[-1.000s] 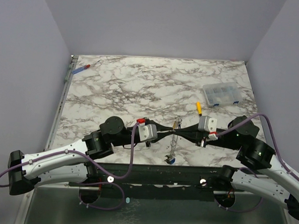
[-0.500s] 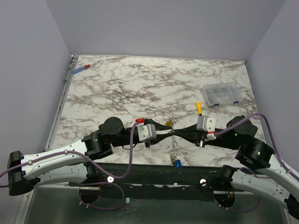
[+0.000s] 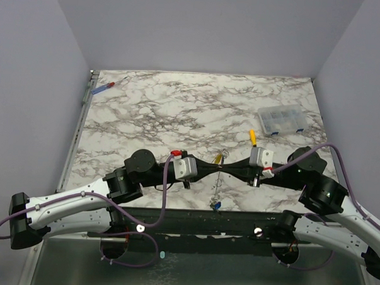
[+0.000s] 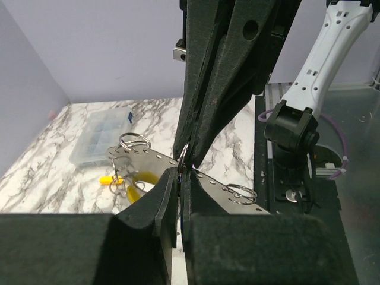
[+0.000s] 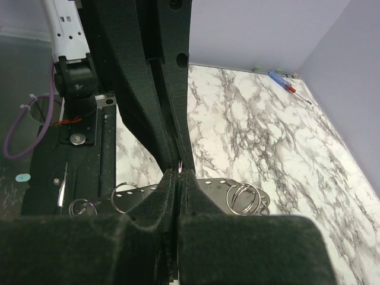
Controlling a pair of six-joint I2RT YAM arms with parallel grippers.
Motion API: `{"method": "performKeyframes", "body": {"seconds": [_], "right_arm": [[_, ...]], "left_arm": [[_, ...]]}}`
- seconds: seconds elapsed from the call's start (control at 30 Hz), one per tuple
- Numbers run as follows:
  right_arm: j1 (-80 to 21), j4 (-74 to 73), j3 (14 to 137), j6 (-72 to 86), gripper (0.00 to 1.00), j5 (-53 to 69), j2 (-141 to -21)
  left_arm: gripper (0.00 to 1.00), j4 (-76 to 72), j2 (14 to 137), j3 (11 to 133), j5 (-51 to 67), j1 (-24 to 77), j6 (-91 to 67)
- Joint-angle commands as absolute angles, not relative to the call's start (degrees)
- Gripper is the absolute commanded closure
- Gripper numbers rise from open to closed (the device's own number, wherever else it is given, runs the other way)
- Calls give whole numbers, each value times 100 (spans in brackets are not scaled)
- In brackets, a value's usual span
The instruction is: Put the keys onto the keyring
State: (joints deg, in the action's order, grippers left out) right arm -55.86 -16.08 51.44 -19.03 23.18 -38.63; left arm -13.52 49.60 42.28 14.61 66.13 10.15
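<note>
Left gripper [image 4: 181, 178] and right gripper [image 5: 175, 178] meet tip to tip over the bench's [image 3: 147, 109] near edge. Each is pinched tight on a thin perforated plate [image 4: 145, 159] with split rings [image 4: 133, 141]. Yellow key [image 3: 218, 158] at the pinch, blue key [image 3: 217, 205] hanging under it. Keyring: hanging between the grippers.

Yellow screwdriver [image 3: 252, 137] just beyond the right gripper — box [image 3: 280, 120] near the right edge — red-blue screwdriver [image 3: 104, 87] at the far left corner.

The left hand [image 3: 213, 165] and the right hand [image 3: 229, 169] met tip to tip above the near middle of the counter [image 3: 179, 110], with the keyring [image 3: 219, 185] hanging between them. Behind the right hand lay a small screwdriver [image 3: 252, 137], then a box [image 3: 280, 120]. A second screwdriver [image 3: 105, 86] lay in the far left corner.
</note>
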Motion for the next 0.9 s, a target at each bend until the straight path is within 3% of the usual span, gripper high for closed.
{"method": "performKeyframes", "body": {"seconds": [0.0,0.17,0.27,0.47,0.7,0.87], "right_arm": [[-5590,-1441,5133,-1848,100,2338,-3880],[-5590,-1554,5123,-1813,97,2355,-3902],[-5590,-1734,5177,-1768,81,2184,-3930],[-5590,-2157,5435,-1865,59,1895,-3947],[-5590,-3316,6081,-2299,50,1520,-4036],[-5590,-4146,6338,-2606,50,1340,-4458]], "left_arm": [[100,-1602,4943,4218,1660,6643,978],[100,-1513,4888,4234,1383,6641,958],[100,-1212,4907,4331,1142,6644,1020],[100,-947,4922,4431,995,6640,1092],[100,-365,5102,4699,756,6644,1280],[100,-117,5365,4842,687,6640,1314]]}}
